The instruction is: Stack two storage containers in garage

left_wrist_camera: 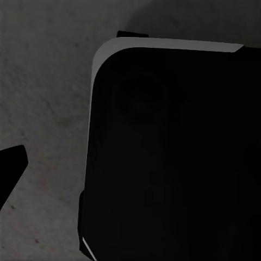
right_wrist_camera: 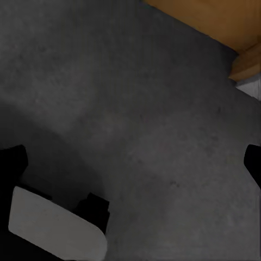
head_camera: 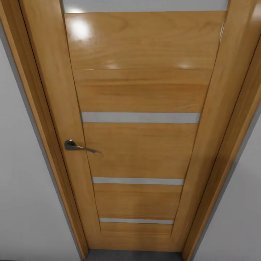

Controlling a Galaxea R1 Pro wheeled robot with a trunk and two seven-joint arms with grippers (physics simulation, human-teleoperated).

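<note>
The two storage containers are out of view. A closed wood-panelled door with grey strips and a dark metal lever handle stands right before me in the head view. My right gripper hangs open over the dark grey floor, its fingertips at the two sides and nothing between them. One dark fingertip of my left gripper shows far out at the side over the same floor, so it reads as open. The other finger is lost against my black base.
White walls flank the door frame. My base's black body with a pale rim lies under the left gripper. A pale corner of the base and the door's bottom edge show in the right wrist view.
</note>
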